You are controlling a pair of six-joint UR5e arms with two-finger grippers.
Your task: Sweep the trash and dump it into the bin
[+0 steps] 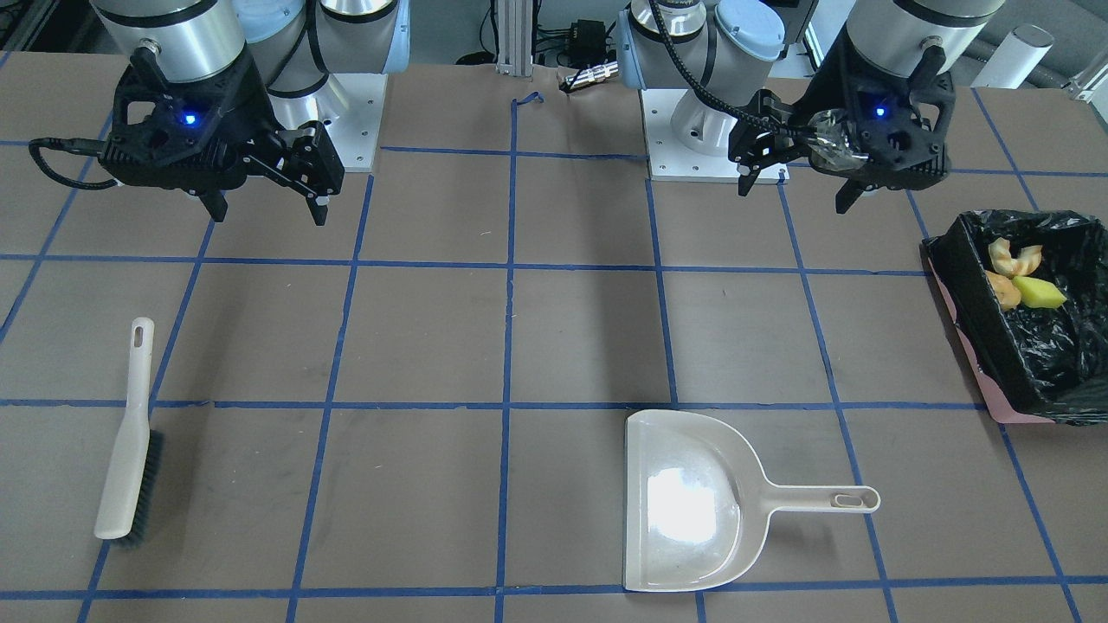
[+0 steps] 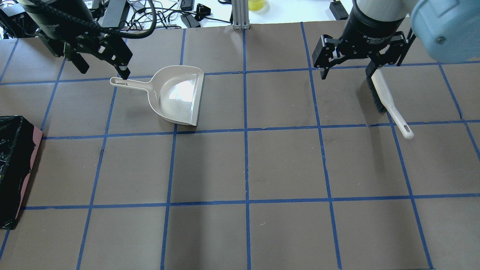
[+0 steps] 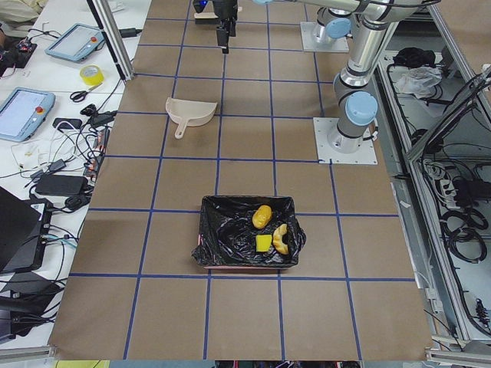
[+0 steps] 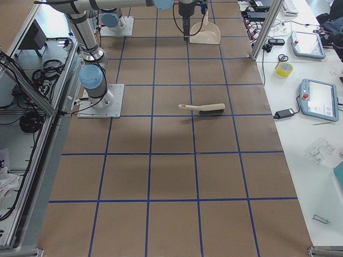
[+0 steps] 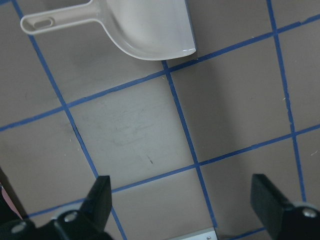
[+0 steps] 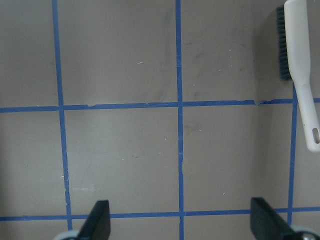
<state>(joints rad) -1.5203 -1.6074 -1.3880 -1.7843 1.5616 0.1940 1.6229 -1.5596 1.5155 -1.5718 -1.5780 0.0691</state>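
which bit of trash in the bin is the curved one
The croissant, a striped crescent on the robot's side of the bin; the potato is oval, the sponge a yellow-green wedge.

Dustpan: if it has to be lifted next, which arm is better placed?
Left. The left gripper, open, hangs high up, well back from the handle of the dustpan. The right gripper is far off to the other side, high above bare table beside the brush.
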